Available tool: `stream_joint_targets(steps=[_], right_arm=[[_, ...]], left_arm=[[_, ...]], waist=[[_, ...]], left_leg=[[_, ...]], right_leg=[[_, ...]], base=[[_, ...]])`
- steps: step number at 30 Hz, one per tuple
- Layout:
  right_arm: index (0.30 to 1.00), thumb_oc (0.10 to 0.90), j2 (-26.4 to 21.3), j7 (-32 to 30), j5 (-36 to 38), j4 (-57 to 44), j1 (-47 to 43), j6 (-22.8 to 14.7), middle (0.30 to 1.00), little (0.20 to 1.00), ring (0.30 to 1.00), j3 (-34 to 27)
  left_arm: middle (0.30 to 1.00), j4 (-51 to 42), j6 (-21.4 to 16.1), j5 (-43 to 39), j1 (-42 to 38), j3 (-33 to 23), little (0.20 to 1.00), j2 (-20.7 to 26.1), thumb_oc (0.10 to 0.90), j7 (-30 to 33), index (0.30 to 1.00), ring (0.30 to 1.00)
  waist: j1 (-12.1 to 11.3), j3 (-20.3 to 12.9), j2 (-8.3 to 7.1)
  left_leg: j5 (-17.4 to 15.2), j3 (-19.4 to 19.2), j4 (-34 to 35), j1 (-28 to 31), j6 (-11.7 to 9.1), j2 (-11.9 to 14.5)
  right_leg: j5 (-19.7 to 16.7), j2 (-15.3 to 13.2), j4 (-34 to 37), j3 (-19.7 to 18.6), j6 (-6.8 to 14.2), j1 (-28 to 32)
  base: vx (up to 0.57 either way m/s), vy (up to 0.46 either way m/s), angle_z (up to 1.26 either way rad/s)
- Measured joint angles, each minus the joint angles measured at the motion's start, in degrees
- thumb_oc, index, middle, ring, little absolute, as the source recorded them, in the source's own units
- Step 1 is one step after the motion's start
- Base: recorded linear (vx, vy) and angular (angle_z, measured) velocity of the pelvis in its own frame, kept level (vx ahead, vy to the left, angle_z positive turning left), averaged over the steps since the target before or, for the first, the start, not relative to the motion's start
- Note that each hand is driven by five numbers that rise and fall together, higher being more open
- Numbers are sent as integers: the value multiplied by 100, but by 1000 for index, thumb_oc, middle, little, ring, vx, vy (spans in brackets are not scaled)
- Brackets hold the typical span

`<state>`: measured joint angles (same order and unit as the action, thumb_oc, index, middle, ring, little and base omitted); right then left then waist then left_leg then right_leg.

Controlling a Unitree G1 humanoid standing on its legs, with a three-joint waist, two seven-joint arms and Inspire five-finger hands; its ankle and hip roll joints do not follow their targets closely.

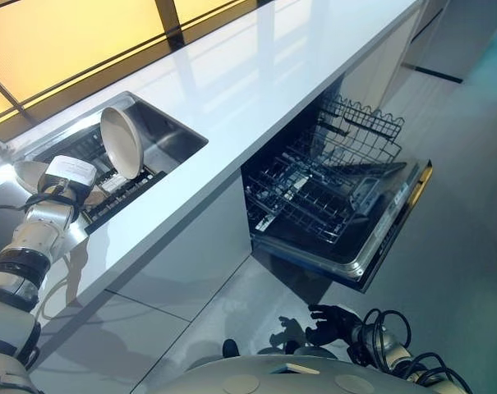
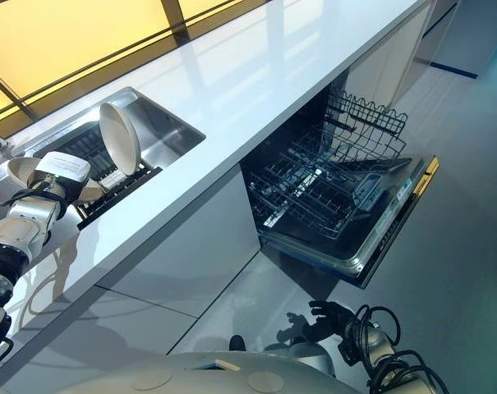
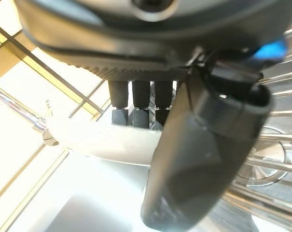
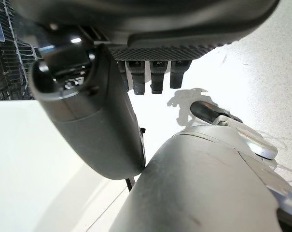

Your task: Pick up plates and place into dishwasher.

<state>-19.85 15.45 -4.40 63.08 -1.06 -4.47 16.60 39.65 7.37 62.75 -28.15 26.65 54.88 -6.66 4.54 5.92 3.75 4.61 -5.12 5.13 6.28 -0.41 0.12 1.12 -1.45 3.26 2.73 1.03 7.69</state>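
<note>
A pale plate [image 1: 26, 173] lies in the dish rack of the sink [image 1: 171, 131], with a second white plate [image 1: 121, 141] standing upright beside it. My left hand [image 1: 67, 174] is at the lying plate. In the left wrist view the plate's rim [image 3: 102, 145] passes between my straight fingers [image 3: 136, 104] and the thumb [image 3: 199, 159], and the fingertips are hidden behind the rim. The dishwasher stands open under the counter, its lower rack [image 1: 314, 201] pulled out over the door. My right hand [image 1: 334, 317] hangs low near the floor, its fingers relaxed and holding nothing.
A long white counter [image 1: 256, 74] runs from the sink to above the dishwasher. The dishwasher door [image 1: 388, 238] juts out into the tiled floor space. An upper wire rack [image 1: 361, 123] sits behind the lower one. A faucet [image 3: 44, 130] stands by the sink.
</note>
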Motion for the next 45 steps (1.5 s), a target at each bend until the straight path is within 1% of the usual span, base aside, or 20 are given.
stream_joint_targets(steps=[2,4,5,6,7,8,10,14,16,21,24,25,28,32,33,36,39,41,43,45], right_arm=[[900,800,1,0,0,-1,7,29,900,900,900,8],[900,800,16,-7,6,-2,23,46,900,900,900,8],[900,800,16,-8,12,0,25,50,900,900,900,8],[900,800,20,-8,12,-1,32,60,900,900,900,12],[900,800,22,-8,12,-2,36,60,900,900,900,12],[900,800,31,-8,13,-3,38,54,900,900,900,13],[900,800,36,-10,26,-12,48,48,900,900,900,12],[900,800,51,-11,206,-158,135,-34,900,900,900,13],[900,800,56,-10,333,-408,254,-62,900,900,900,12],[900,800,98,-2,347,-634,374,-90,900,900,900,68],[900,800,94,0,346,-735,439,-154,900,900,900,120],[900,800,96,3,344,-796,480,-158,900,900,900,122],[900,800,95,1,343,-983,551,-160,900,900,900,138],[900,800,72,17,391,-1594,740,-140,900,900,900,188],[900,800,64,46,513,-1910,800,-64,900,900,900,188],[900,800,56,167,642,-2488,846,-22,900,900,900,189],[900,800,-29,251,873,-3166,841,15,900,900,900,208],[900,800,-131,248,1277,-3666,841,30,900,900,900,207],[900,800,-198,233,1621,-4036,879,42,900,900,900,182],[900,800,-191,215,2104,-4537,898,44,900,900,900,86]], left_arm=[[300,-141,2,-151,0,-20,200,76,100,45,300,300],[300,-305,-8,-889,7,-125,200,221,100,142,300,300],[300,-362,-9,-1115,7,-246,200,221,100,177,300,300],[300,-502,-7,-1544,7,-489,200,237,100,307,300,300],[300,-541,-9,-1682,7,-589,200,238,100,363,300,300],[300,-600,-11,-2079,7,-729,200,299,100,527,300,300],[300,-704,-14,-2331,13,-768,200,415,100,601,300,300],[300,-1046,-104,-2906,220,-1308,200,472,100,1010,300,300],[300,-1340,-143,-3052,572,-1706,200,478,100,1231,300,300],[300,-1456,-308,-3154,967,-2257,200,482,100,1615,300,300],[300,-1455,-411,-3242,990,-2314,200,593,100,1785,300,300],[300,-1455,-507,-3265,1014,-2322,200,672,100,1898,300,300],[300,-1492,-659,-3354,1066,-2542,200,703,100,2158,300,300],[300,-1870,-790,-3355,1243,-2765,200,749,100,2343,300,300],[300,-2055,-803,-3347,1306,-2765,200,756,100,2353,300,300],[300,-2341,-896,-3300,1450,-2765,200,770,100,2353,300,300],[300,-2454,-1015,-3229,1500,-2765,200,771,100,2376,300,300],[300,-2456,-1045,-3248,1526,-2765,200,771,100,2543,300,300],[300,-2456,-1158,-3306,1585,-2782,200,771,100,2726,300,300],[300,-2533,-1392,-3455,1791,-2919,200,759,100,2932,300,300]], waist=[[-44,13,-20],[-70,32,-49],[-105,39,-56],[-156,57,-82],[-178,61,-89],[-209,71,-107],[-248,81,-123],[-292,114,-186],[-314,112,-192],[-355,114,-201],[-425,107,-229],[-444,103,-245],[-455,104,-265],[-448,102,-303],[-444,101,-306],[-408,100,-307],[-353,98,-310],[-307,97,-311],[-285,97,-311],[-234,98,-310]], left_leg=[[0,24,0,1,0,-5],[1,80,0,6,0,-13],[1,86,0,6,0,-13],[1,94,-2,6,-2,-11],[1,95,-2,6,-2,-11],[1,102,-2,6,-2,-13],[1,108,-2,5,-2,-18],[2,226,-1,8,-1,-26],[2,242,1,9,-2,-30],[2,294,11,44,-2,-34],[2,296,15,44,-3,-31],[2,305,16,44,-3,-30],[3,308,16,44,-1,-30],[4,308,9,44,0,-32],[4,308,2,44,0,-33],[4,300,0,45,0,-33],[3,278,-1,52,0,-32],[3,264,-2,53,-1,-33],[2,244,-3,53,-1,-33],[0,231,-3,53,-4,-32]], right_leg=[[0,-3,23,34,0,25],[-1,-10,74,98,0,82],[-1,-9,76,103,0,86],[-2,-6,75,116,-3,92],[-3,-6,75,122,-4,96],[-4,-8,75,133,-5,109],[-4,-11,75,135,-5,119],[-3,-15,112,235,-4,183],[-3,-16,134,251,-4,201],[-3,-22,170,292,-4,271],[-3,-21,171,293,-3,270],[-2,-23,171,300,-3,268],[-2,-32,170,305,-3,273],[-2,-32,169,305,-4,276],[-3,-32,168,304,-4,275],[-3,-28,164,294,-4,270],[-3,-24,161,276,-4,265],[-3,-23,160,265,-4,262],[-3,-24,160,251,-4,258],[-3,-23,160,237,-4,250]], base=[[-26,-30,10],[-23,-34,14],[-35,-29,7],[-37,-22,5],[-44,-18,6],[-41,-13,3],[-41,-13,2],[-36,-5,12],[-35,7,6],[-20,3,5],[0,0,0],[0,0,0],[0,0,0],[0,0,0],[0,0,0],[0,0,0],[-6,-5,-2],[-7,-3,-2],[-11,0,-4],[-49,6,-3]])
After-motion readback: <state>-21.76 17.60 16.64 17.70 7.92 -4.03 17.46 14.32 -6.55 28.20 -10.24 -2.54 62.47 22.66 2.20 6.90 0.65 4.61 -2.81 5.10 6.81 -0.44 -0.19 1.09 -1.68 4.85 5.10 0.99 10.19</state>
